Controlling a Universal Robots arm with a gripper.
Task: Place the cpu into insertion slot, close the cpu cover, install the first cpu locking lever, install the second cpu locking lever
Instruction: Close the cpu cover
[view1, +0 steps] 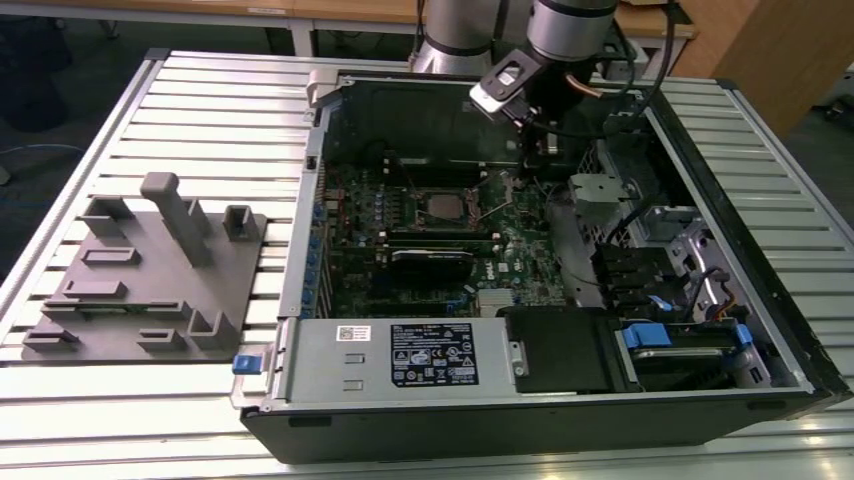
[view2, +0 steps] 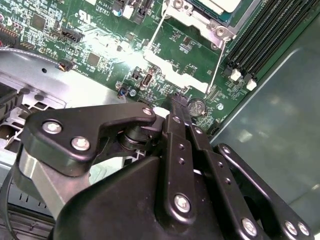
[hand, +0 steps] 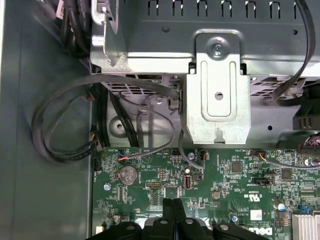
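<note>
My pincer (view1: 539, 158) is clenched on nothing, hanging at two o'clock of the socket (view1: 441, 206) in the exterior view. The chip (view2: 222, 5) looks seated; both levers (view2: 216, 62) appear unlatched.

Slatted table (view1: 200, 90) with computer case (view1: 534, 428), grey fixture (view1: 147, 290)

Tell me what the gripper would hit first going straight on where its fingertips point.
Most likely the green circuit board, beside the round coin battery; the gripper points at it, though the gap is unclear.
</note>
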